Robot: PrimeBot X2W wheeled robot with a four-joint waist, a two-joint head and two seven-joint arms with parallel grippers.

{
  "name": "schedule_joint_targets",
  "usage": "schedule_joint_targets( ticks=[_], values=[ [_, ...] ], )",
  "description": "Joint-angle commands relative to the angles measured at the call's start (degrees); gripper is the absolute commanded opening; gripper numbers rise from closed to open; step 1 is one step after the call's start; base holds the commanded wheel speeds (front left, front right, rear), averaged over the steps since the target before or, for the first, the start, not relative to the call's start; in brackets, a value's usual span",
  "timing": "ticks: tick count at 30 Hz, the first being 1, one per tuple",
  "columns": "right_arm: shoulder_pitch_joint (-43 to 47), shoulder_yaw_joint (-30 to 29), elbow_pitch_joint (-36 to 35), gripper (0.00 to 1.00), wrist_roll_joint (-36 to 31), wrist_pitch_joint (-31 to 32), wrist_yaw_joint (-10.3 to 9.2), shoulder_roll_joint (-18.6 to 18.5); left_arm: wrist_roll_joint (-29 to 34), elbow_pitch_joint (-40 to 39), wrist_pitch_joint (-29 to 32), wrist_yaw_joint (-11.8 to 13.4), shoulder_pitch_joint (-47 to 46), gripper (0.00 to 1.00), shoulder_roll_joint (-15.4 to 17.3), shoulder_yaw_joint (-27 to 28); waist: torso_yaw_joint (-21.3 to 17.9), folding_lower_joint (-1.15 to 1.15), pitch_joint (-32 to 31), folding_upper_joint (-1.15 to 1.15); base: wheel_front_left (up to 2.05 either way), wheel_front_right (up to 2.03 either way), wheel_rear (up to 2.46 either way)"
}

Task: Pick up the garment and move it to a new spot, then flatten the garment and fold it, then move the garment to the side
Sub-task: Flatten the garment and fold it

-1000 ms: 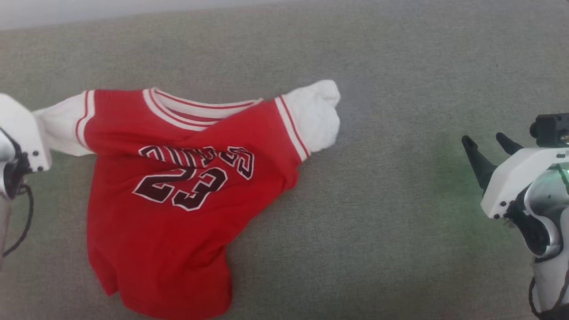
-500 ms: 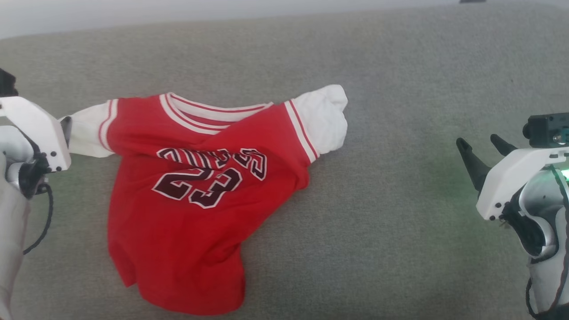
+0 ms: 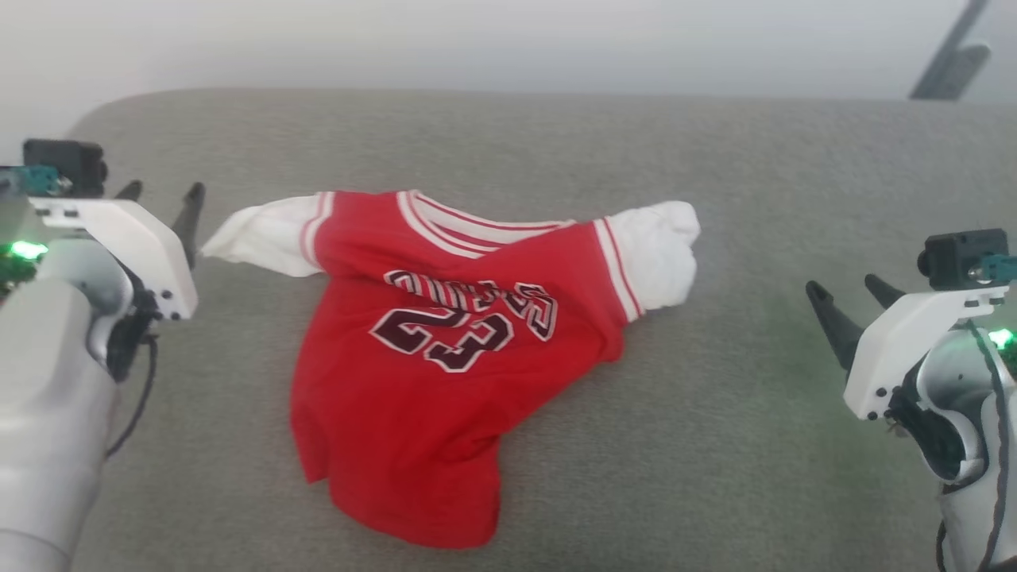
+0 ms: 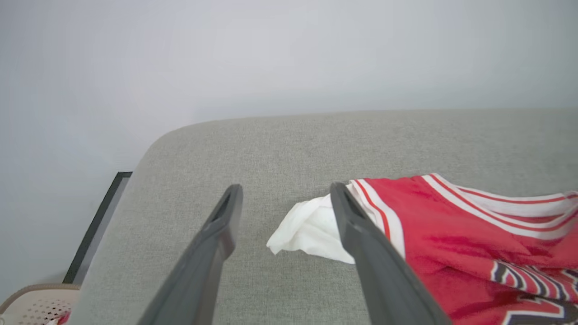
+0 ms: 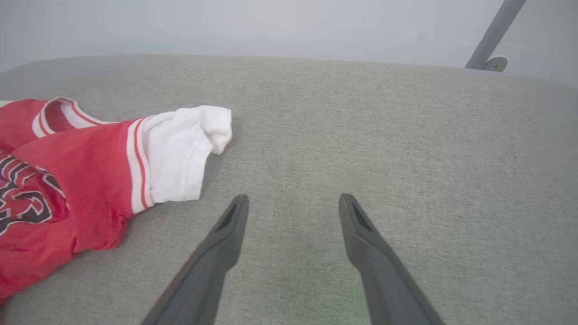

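Hovering at either side, we are holding our left gripper [image 3: 163,199] and right gripper [image 3: 846,295] with fingers spread wide and nothing between them, both arms pointing away from us, the left one just beside the white sleeve [image 3: 258,237], the right well clear of the cloth. Beyond, the garment [image 3: 413,381] is lying rumpled, print up, on the grey cushion [image 3: 715,445] (soft and light, it is likely going to sag and bunch), so we are judging the striped shoulders the surest places to pinch.
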Motion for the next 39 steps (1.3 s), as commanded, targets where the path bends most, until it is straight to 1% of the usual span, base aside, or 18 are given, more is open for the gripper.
schedule_joint_targets(
  ticks=[1, 4, 8, 10, 11, 12, 15, 18, 20, 25, 29, 33, 34, 35, 39],
  values=[
    [0.6, 0.1, 0.2, 1.00, 0.0, 0.1, 0.03, 0.2, -0.1, -0.8, -1.0, -0.1, 1.4, 1.00, -0.1, 0.0, 2.1, 0.00, -1.6, 0.00, 0.00, 0.00, 0.00],
    [0.8, 0.2, 0.9, 1.00, 0.3, -0.2, 0.03, 0.6, 0.2, -4.5, -4.5, 0.2, 4.1, 1.00, -0.2, -0.2, 3.9, 0.00, -2.6, 0.00, 0.00, 0.00, 0.00],
    [0.4, 0.5, 1.9, 1.00, 0.4, -0.3, 0.03, 0.8, 0.2, -10.4, -8.4, 1.6, 8.6, 1.00, -0.1, 0.2, 6.2, 0.00, -3.2, 0.00, 0.00, 0.00, 0.00],
    [-0.2, 0.6, 2.7, 1.00, 0.3, -0.1, 0.03, 0.9, -0.2, -13.7, -10.4, 2.8, 11.3, 1.00, 0.3, 0.9, 7.3, 0.00, -3.2, 0.00, 0.00, 0.00, 0.00],
    [-0.9, 0.9, 3.6, 1.00, 0.1, 0.2, 0.03, 1.0, -0.3, -17.0, -11.8, 3.7, 14.2, 1.00, 0.4, 1.1, 8.5, 0.00, -3.1, 0.00, 0.00, 0.00, 0.00],
    [-1.2, 1.1, 4.2, 1.00, 0.0, 0.3, 0.03, 0.8, -0.5, -18.6, -12.5, 4.3, 15.5, 1.00, 0.4, 1.5, 9.1, 0.00, -3.0, 0.00, 0.00, 0.00, 0.00],
    [-2.7, 1.5, 6.4, 1.00, -0.3, 0.7, 0.03, 0.6, -1.4, -23.6, -13.8, 5.5, 19.9, 1.00, 0.4, 2.1, 10.8, 0.00, -2.5, 0.00, 0.00, 0.00, 0.00],
    [-4.5, 1.8, 9.2, 1.00, -0.7, 1.2, 0.03, 0.2, -2.4, -28.0, -15.0, 7.5, 24.3, 1.00, 0.3, 3.3, 12.4, 0.00, -1.9, 0.00, 0.00, 0.00, 0.00],
    [-5.9, 1.7, 11.6, 1.00, -0.8, 1.9, 0.03, -0.2, -3.0, -30.9, -15.7, 8.2, 26.7, 1.00, -0.1, 4.0, 13.6, 0.00, -1.2, 0.00, 0.00, 0.00, 0.00],
    [-9.2, 1.0, 17.7, 1.00, -1.8, 4.5, 0.03, -1.6, -2.8, -35.9, -16.9, 10.4, 31.7, 1.00, -0.7, 4.8, 16.2, 0.00, 0.4, 0.00, 0.00, 0.00, 0.00],
    [-11.6, 0.2, 22.2, 1.00, -1.7, 7.0, 0.03, -1.6, -2.4, -38.2, -17.7, 10.8, 34.1, 1.00, -1.6, 5.4, 18.0, 0.00, 1.6, 0.00, 0.00, 0.00, 0.00],
    [-12.9, -0.1, 27.5, 1.00, -3.0, 9.2, 0.03, -1.2, -1.8, -39.1, -18.2, 11.0, 36.2, 1.00, -3.4, 6.3, 19.1, 0.00, 2.2, 0.00, 0.00, 0.00, 0.00],
    [-13.0, 0.7, 28.3, 0.26, -3.2, 9.3, 0.03, -1.0, -1.3, -39.2, -18.3, 10.8, 36.6, 1.00, -3.6, 6.6, 19.2, 0.00, 2.2, 0.00, 0.00, 0.00, 0.00],
    [-13.1, 1.2, 29.2, 0.00, -3.3, 9.6, 0.03, -0.9, -1.5, -39.4, -18.3, 10.6, 37.0, 1.00, -4.0, 6.9, 19.3, 0.00, 2.2, 0.00, 0.00, 0.00, 0.00],
    [-13.5, 2.3, 29.9, 0.00, -2.5, 9.6, 0.03, -1.1, -1.3, -39.5, -18.4, 10.3, 38.1, 1.00, -4.8, 8.1, 19.2, 0.00, 2.1, 0.00, 0.00, 0.00, 0.00]
  ],
)
